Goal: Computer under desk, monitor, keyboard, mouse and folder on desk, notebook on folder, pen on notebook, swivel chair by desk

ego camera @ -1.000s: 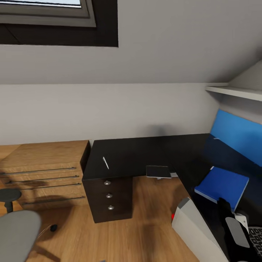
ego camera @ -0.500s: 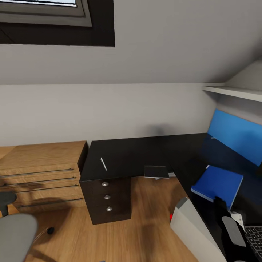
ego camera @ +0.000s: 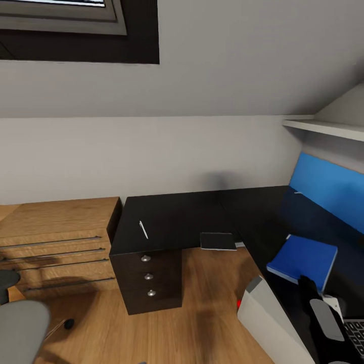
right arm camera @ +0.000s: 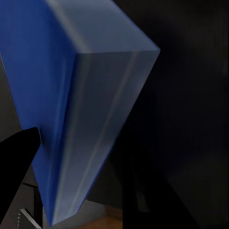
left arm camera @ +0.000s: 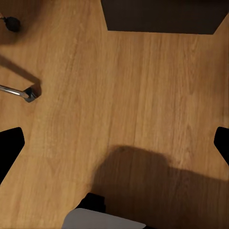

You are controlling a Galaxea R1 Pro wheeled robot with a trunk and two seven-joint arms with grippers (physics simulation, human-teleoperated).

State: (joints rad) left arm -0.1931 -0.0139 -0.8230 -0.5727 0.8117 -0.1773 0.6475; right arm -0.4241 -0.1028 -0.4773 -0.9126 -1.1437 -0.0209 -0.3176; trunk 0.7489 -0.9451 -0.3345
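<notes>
The black L-shaped desk (ego camera: 177, 215) carries a thin white pen (ego camera: 144, 229) near its drawer end. A dark flat pad (ego camera: 218, 241) overhangs its inner edge. On the right wing lies a thick blue flat item (ego camera: 303, 257), folder or notebook, I cannot tell which. My right gripper (ego camera: 306, 283) sits at its near edge and looks open, with the blue slab (right arm camera: 71, 95) right in front of it. Part of the keyboard (ego camera: 356, 334) lies beside that arm. The small black thing on the floor by the grey swivel chair (ego camera: 20, 326) is one of its casters. My left gripper (left arm camera: 114, 148) hangs open over the floor.
The grey-white computer tower (ego camera: 270, 316) stands on the floor against the desk's right wing. A light-wood chest (ego camera: 55, 242) adjoins the drawer unit (ego camera: 147, 275). A wide blue panel (ego camera: 328, 189), perhaps the monitor's screen, stands against the right wall. A chrome chair leg (left arm camera: 21, 93) is below my left gripper.
The whole picture has shifted slightly as the camera moved. The things on the desk keep their places, and the right arm stays by the blue item.
</notes>
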